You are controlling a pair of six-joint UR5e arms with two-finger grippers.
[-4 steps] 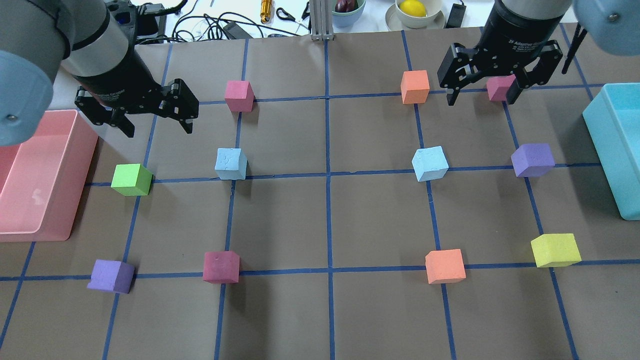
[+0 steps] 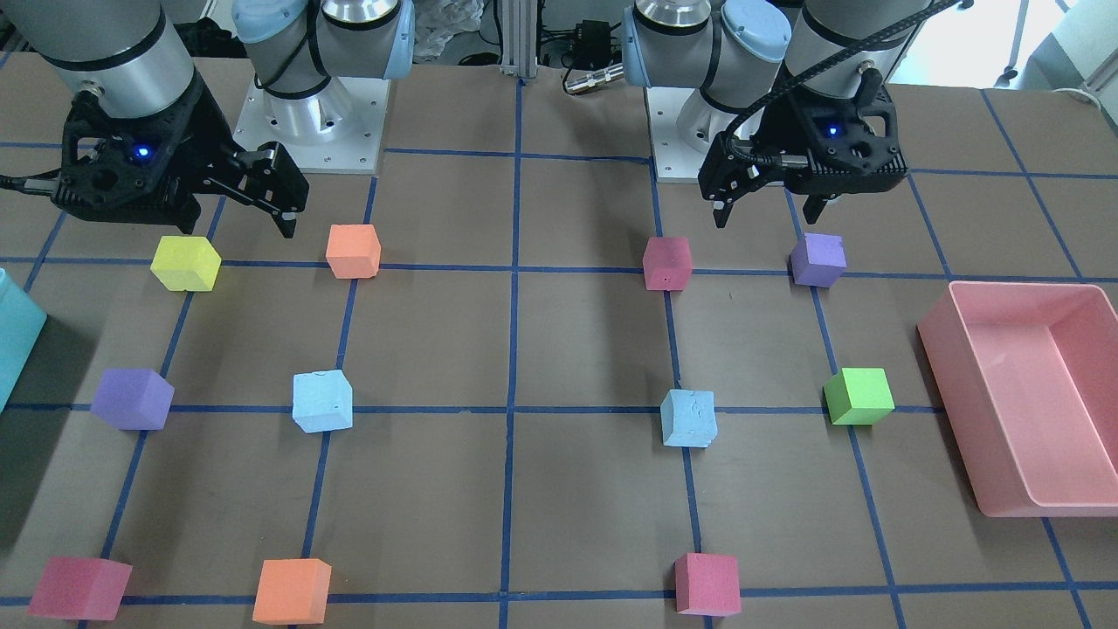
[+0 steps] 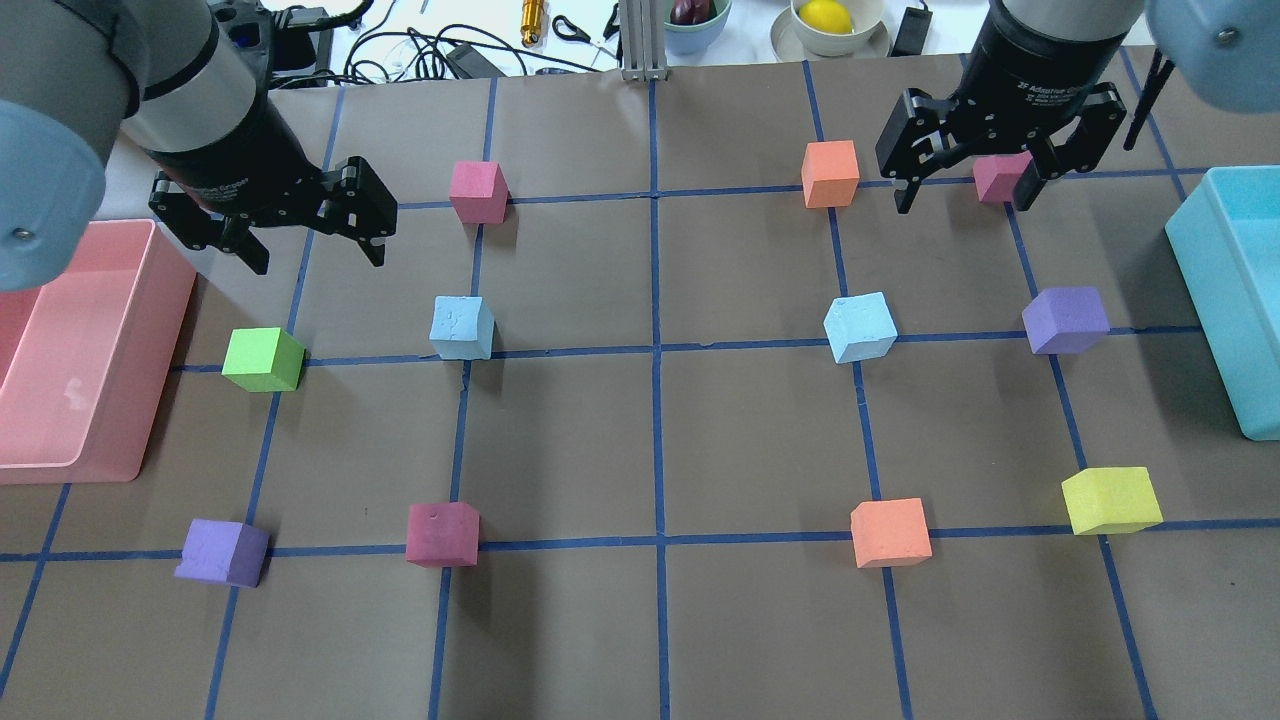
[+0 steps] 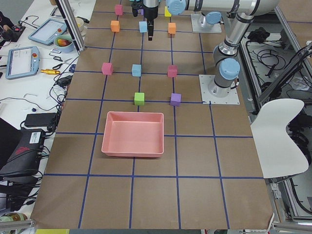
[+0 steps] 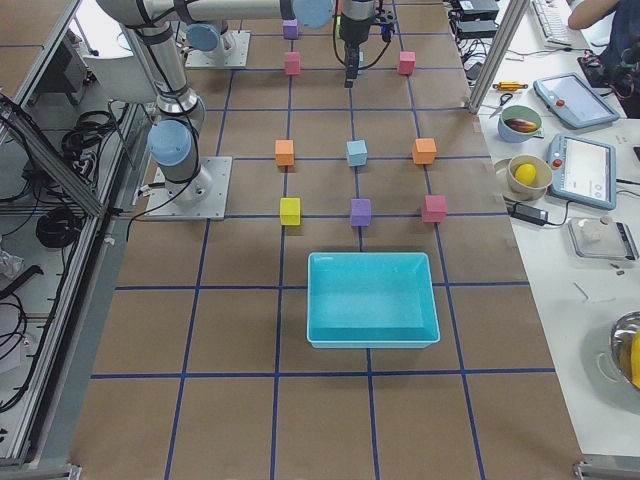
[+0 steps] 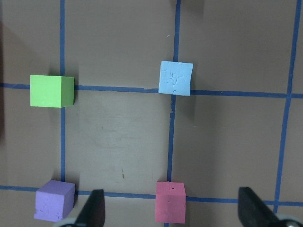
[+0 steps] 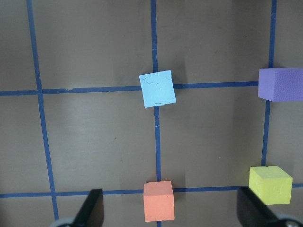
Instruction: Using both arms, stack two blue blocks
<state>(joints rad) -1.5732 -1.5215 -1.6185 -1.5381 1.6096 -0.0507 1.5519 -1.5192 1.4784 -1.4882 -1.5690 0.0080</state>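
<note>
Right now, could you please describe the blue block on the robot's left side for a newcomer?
Start at the pink bin on the robot's left. Going inward along the tape line, pass the green cube; the next cube is the blue block. Alone on that half it is pale sky-blue with dented faces.

Below left end effector (image 3: 320,262): magenta cube (image 6: 170,202), purple cube (image 6: 55,200); green cube (image 6: 51,91) farther forward. Below right end effector (image 3: 962,205): orange cube (image 7: 158,201), yellow cube (image 7: 270,185).
</note>
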